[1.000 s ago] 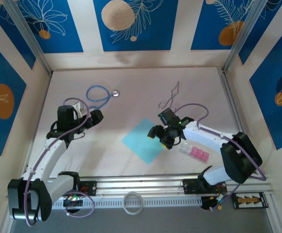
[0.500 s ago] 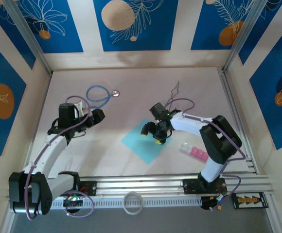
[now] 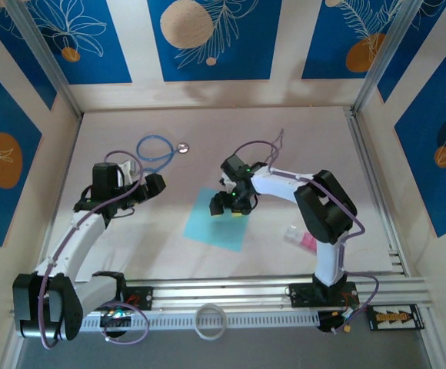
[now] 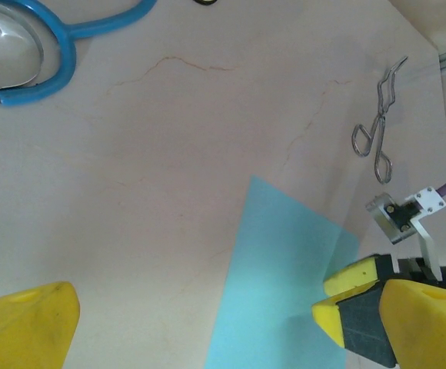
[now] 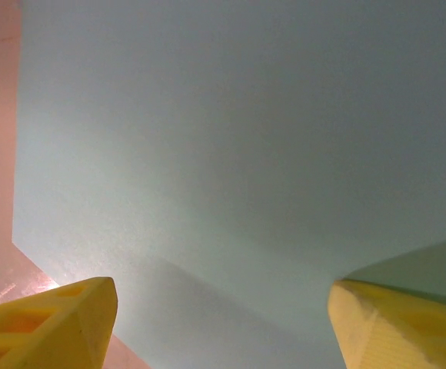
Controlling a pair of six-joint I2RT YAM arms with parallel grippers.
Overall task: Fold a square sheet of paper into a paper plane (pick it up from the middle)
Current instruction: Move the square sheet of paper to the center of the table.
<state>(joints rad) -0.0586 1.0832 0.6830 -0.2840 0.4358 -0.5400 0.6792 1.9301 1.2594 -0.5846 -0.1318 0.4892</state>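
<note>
The square sheet of thin, light turquoise-blue paper point(image 3: 211, 227) lies flat and unfolded on the pale, faintly veined table point(image 3: 323, 154), a little left of the middle and turned slightly askew to the table's edges. The right gripper point(image 3: 231, 201), with its yellow fingertips, hangs over the far right part of the sheet, its arm reaching in from the right. In the right wrist view its two fingertips stand well apart with smooth paper spread between them and one edge of the sheet running along the left against the table. Nothing is clamped, and whether the tips touch the paper cannot be told. The left gripper point(image 3: 151, 184) sits to the left of the sheet, well apart from it, with its jaws spread fully wide and nothing between them. Its wrist view looks across bare table toward the sheet's near corner. Beyond the left gripper, toward the back wall, lies a stethoscope with looped blue tubing and a round metal chest piece point(image 3: 156, 147). A pair of thin steel scissor-handled forceps point(image 4: 378, 131) rests further right. Small pink and clear plastic blocks point(image 3: 303, 239) sit near the front right, partly behind the right arm. A white ring-shaped roll point(image 3: 210, 321) lies on the front rail.
</note>
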